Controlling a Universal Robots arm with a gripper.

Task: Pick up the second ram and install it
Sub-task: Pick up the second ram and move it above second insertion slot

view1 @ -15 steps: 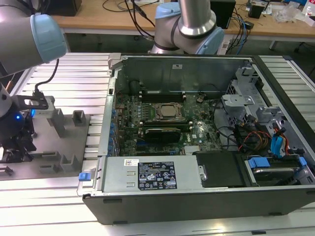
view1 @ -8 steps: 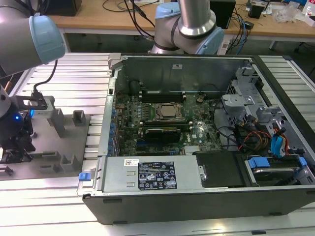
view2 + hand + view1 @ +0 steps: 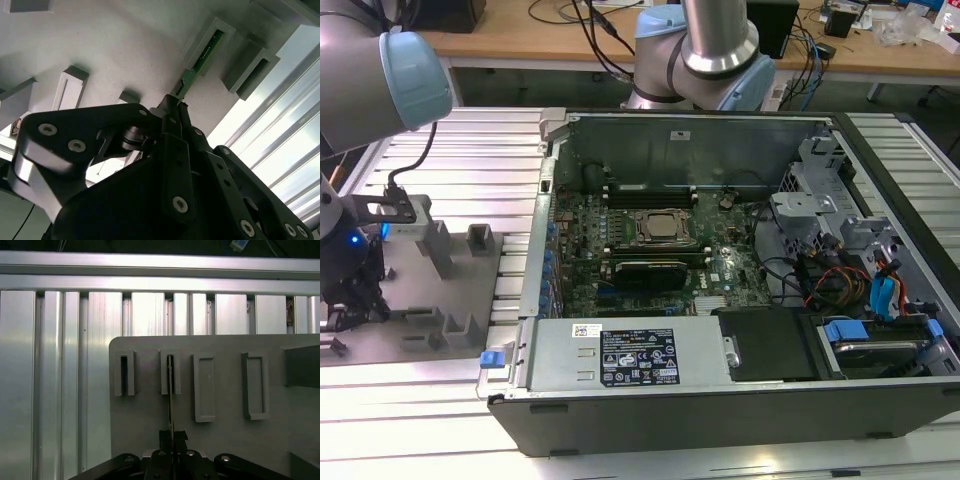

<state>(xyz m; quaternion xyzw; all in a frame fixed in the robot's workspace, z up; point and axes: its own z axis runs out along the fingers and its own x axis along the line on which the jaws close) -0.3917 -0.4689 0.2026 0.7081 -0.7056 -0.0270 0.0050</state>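
I've got the gripper (image 3: 175, 106) with its jaws drawn nearly together, pinching the near end of the second ram (image 3: 201, 59), a thin green stick. The ram runs straight out ahead of the jaws. Its far end sits in a raised slot (image 3: 164, 374) on the grey fixture plate (image 3: 145, 425). More slots stand to both sides of the jaws' line. In the exterior view the open computer case (image 3: 700, 150) lies well apart from the jaws.
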